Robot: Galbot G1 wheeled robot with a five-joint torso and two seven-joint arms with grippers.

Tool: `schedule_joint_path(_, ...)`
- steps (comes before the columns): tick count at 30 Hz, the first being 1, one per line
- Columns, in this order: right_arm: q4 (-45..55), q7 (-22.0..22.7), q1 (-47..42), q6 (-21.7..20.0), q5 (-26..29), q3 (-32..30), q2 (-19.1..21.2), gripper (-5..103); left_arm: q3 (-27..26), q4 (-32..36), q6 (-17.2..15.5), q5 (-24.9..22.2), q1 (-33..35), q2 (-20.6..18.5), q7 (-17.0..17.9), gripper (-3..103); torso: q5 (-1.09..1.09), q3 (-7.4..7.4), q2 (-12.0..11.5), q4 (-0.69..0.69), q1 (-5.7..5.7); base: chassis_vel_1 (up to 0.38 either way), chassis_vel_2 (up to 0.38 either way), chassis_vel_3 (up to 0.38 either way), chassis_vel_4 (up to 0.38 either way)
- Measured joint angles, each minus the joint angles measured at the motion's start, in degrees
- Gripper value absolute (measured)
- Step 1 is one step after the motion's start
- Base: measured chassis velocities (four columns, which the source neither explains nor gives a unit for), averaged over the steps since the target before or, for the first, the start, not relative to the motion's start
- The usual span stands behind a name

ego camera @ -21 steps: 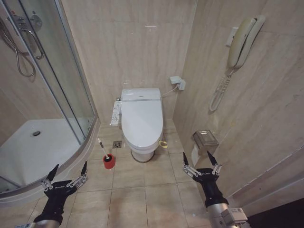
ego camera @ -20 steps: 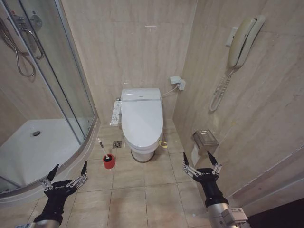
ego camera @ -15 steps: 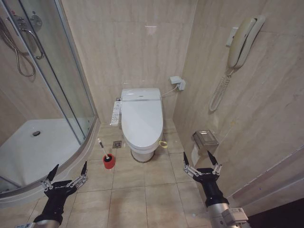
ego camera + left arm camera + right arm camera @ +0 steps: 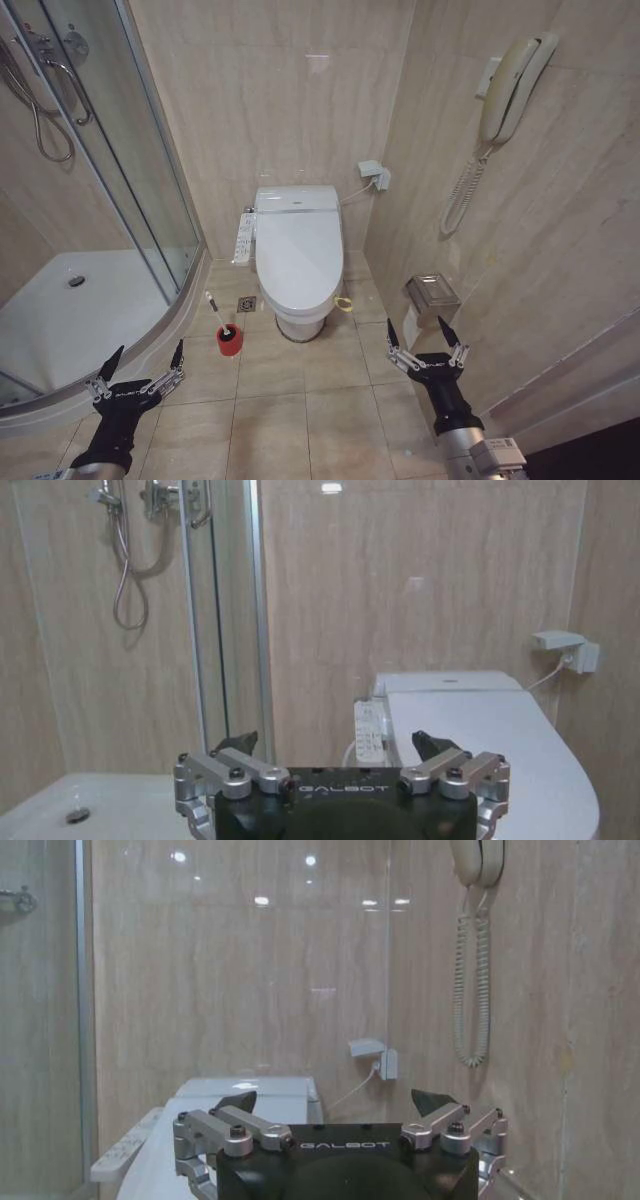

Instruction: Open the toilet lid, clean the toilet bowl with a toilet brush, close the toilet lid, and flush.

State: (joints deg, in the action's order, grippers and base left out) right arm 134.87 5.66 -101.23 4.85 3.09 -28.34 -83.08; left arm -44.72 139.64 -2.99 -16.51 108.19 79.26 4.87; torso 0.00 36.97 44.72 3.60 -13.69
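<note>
The toilet lid (image 4: 298, 250) lies shut over the white toilet against the back wall, hiding the toilet bowl. It also appears as the toilet lid (image 4: 490, 739) in the left wrist view and the toilet lid (image 4: 195, 1129) in the right wrist view. The toilet brush (image 4: 217, 313) leans in its red cup holder (image 4: 229, 340) on the floor left of the toilet. My left gripper (image 4: 142, 360) is open low at the left, short of the holder. My right gripper (image 4: 427, 335) is open low at the right, near the wall.
A curved glass shower enclosure (image 4: 120, 190) with a white shower tray (image 4: 70, 320) is at the left. A control panel (image 4: 243, 238) sticks out on the toilet's left side. On the right wall hang a phone handset (image 4: 510, 85) and a metal paper holder (image 4: 431, 293). Tiled floor lies before the toilet.
The right gripper, the left gripper, the lid and the brush stay where they were.
</note>
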Motion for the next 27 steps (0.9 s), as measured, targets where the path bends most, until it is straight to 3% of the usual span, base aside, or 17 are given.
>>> schedule_joint_path(9, -0.1, 0.1, 0.0, 0.0, 0.4, 0.0, 0.2, 100, 0.0, 0.0, 0.0, 0.0, 0.0, 0.0, 0.0, 100, 0.0, 0.0, 0.0, 0.01, -0.01, -0.101, 0.109, 0.103, -0.123)
schedule_joint_path(17, -0.1, 0.7, 0.4, 0.4, 0.6, -0.5, 0.2, 100, 0.0, 0.0, 0.0, 0.0, 0.0, 0.0, 0.0, 100, 0.01, 0.01, 0.0, -0.03, -0.02, -0.207, 0.218, 0.238, -0.22)
schedule_joint_path(21, -0.4, 1.1, 0.7, 1.3, 0.6, -1.1, 0.2, 100, 0.0, 0.0, 0.0, 0.0, 0.0, 0.0, 0.0, 100, 0.0, 0.02, 0.0, 0.01, -0.07, -0.22, 0.207, 0.219, -0.232)
schedule_joint_path(27, -0.6, -0.3, 0.6, 2.0, 0.7, -1.8, 0.3, 100, 0.0, 0.0, 0.0, 0.0, 0.0, 0.0, 0.0, 100, 0.0, 0.01, 0.0, -0.03, -0.02, -0.065, 0.067, 0.019, -0.071)
